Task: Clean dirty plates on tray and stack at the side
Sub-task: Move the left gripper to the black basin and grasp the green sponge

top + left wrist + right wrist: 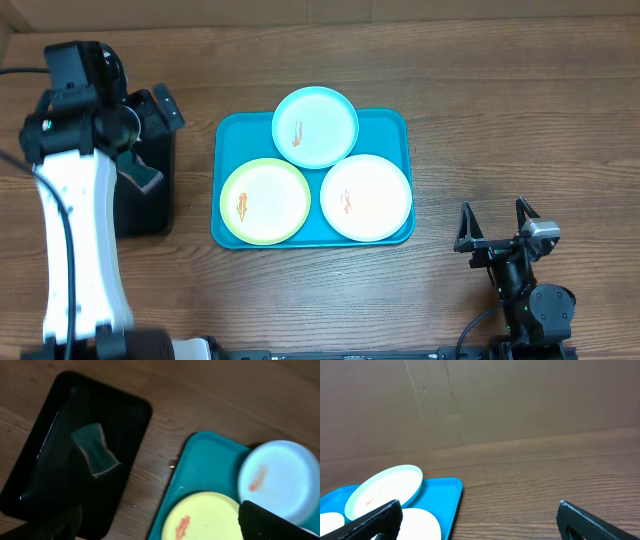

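Note:
Three plates lie on the turquoise tray [232, 140]: a light blue plate [316, 127] at the back, a yellow-green plate [265, 201] front left and a white plate [366, 197] front right. Each has an orange-red smear. My left gripper [155, 120] is open and empty, held above the black tray left of the turquoise tray. Its wrist view shows the turquoise tray [210, 460], the light blue plate [280, 480] and the yellow-green plate [205, 517]. My right gripper [497, 228] is open and empty, low over the table right of the tray.
A black tray [145, 215] at the left holds a green sponge [143, 178]; both show in the left wrist view, the black tray [125, 415] and the sponge [95, 450]. A cardboard wall [480, 405] stands behind the table.

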Controlling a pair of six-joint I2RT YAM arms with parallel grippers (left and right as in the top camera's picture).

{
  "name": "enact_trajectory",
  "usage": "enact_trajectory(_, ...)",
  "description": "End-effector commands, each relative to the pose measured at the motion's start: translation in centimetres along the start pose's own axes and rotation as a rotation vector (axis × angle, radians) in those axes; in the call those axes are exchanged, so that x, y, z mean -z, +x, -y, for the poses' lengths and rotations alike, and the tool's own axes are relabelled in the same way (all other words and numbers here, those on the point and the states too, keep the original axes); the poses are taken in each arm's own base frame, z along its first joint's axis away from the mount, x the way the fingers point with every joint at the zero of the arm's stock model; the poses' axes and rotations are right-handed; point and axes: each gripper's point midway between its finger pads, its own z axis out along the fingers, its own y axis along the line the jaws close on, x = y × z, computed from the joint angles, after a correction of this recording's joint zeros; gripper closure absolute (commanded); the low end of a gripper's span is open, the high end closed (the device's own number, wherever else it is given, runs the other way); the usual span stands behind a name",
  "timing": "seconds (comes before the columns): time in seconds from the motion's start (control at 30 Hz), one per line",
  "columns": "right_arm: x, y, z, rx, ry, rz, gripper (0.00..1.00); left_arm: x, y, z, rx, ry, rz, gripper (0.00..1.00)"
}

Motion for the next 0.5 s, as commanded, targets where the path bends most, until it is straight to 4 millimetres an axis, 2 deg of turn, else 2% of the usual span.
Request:
enact_trajectory(0.0,0.0,0.1,0.2,0.004,0.008,0.006,0.0,-3.6,-0.8,-2.8,0.051,-0.1,-0.037,0.0)
enact_trajectory(0.1,0.0,0.1,0.2,0.004,0.008,0.006,0.0,-7.0,-0.5,-5.1,0.138,-0.142,-0.092,0.0)
enact_trajectory(0.27,0.0,0.1,0.2,0.004,0.008,0.006,0.0,-11.0,1.0,-9.7,0.398,-0.211,-0.183,0.0)
enact_trajectory(0.37,0.0,0.1,0.2,0.004,0.008,0.006,0.0,-12.6,2.0,-11.1,0.468,-0.214,-0.232,0.0)
enact_trajectory(0.47,0.0,0.1,0.2,0.004,0.008,0.006,0.0,-14.2,3.0,-11.7,0.498,-0.196,-0.286,0.0)
